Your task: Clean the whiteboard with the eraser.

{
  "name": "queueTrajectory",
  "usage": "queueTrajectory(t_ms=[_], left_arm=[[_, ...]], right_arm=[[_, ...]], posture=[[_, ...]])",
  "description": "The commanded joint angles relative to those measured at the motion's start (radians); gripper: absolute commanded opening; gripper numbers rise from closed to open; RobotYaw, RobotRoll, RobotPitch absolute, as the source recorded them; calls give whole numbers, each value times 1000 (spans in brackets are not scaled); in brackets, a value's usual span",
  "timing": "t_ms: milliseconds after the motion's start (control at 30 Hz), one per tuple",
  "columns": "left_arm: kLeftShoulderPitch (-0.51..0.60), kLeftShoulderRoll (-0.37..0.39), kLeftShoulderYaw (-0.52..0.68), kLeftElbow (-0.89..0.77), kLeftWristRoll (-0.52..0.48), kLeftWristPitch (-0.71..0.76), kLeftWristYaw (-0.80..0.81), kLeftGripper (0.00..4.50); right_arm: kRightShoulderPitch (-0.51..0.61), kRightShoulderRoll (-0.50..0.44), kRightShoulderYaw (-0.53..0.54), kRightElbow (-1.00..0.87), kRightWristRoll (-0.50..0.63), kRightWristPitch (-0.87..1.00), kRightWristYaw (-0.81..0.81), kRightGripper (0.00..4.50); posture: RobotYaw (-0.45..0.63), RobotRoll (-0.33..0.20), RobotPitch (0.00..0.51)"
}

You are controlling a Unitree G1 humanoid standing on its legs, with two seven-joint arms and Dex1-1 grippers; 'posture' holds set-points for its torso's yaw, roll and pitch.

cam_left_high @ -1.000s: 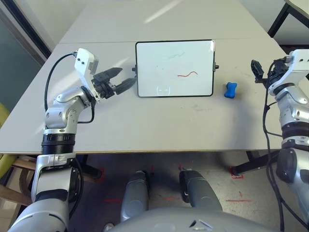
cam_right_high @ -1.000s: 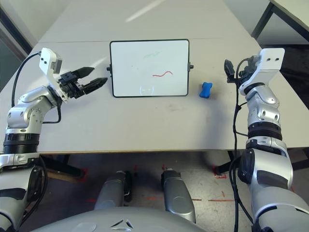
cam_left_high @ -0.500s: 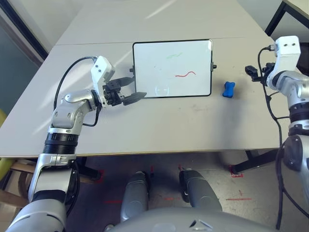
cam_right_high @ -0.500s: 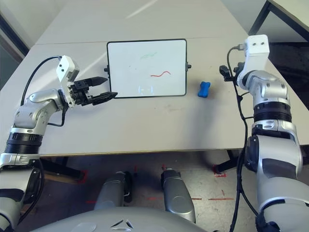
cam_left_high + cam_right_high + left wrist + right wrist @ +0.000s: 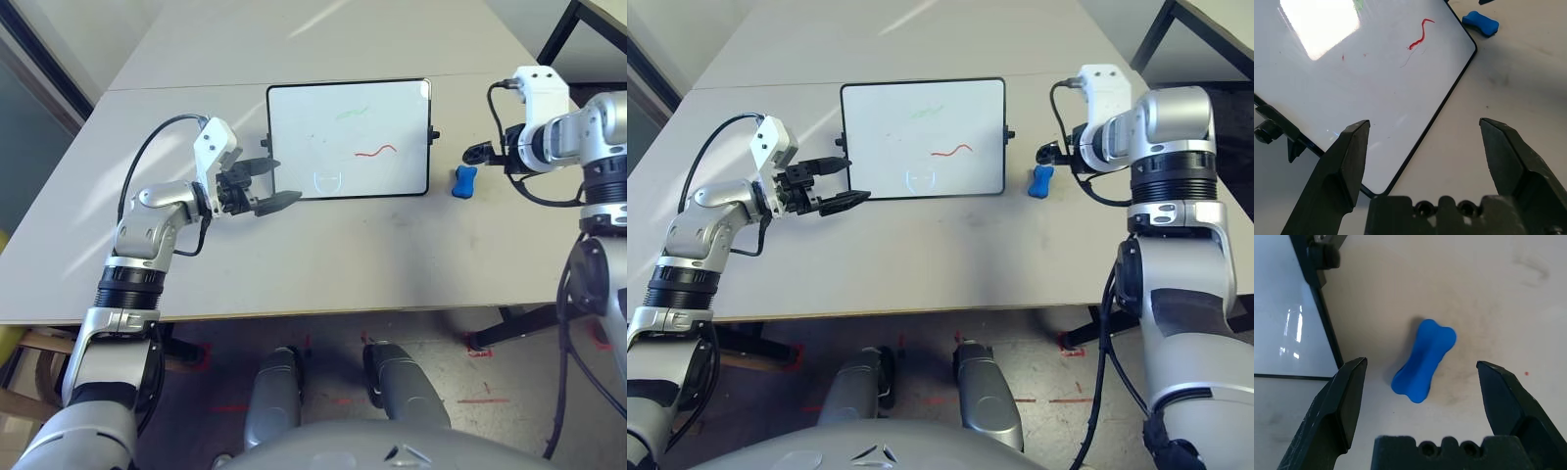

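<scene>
The whiteboard [image 5: 348,139] stands at the middle of the table, with a red squiggle [image 5: 377,152] and a faint green mark on it. Just to its right rests the small blue eraser [image 5: 465,181], free on the tabletop. My right gripper [image 5: 1420,363] hovers over the eraser, open, one finger on each side and neither touching it. At the board's near left corner my left gripper [image 5: 290,179] is open and holds nothing; its wrist view looks across the whiteboard [image 5: 1352,73] to the eraser [image 5: 1480,24].
The grey table [image 5: 323,255] has bare surface in front of the board and a seam behind it. A black knob [image 5: 435,135] sticks out of the board's right side, close to the eraser. Black legs of another table [image 5: 558,34] stand at the back right.
My right arm has swung in from the table's right edge to above the eraser. The left gripper has moved right, up to the board's near left corner. Both stayed open.
</scene>
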Motion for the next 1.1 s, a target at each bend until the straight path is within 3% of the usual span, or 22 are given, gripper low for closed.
queueTrajectory(t_ms=[33,567,1100], left_arm=[[13,-9,-17,-12,15,-6,4,4500],[45,-40,-19,-53,12,-1,22,4500],[53,-45,-18,-68,9,4,34,4500]], right_arm=[[1,12,-6,44,-18,3,-34,4465],[-61,103,-128,258,-50,-145,-230,4465],[-49,129,-120,383,-78,-274,-298,4465]], posture=[[-193,0,137],[-186,0,148],[-177,0,154]])
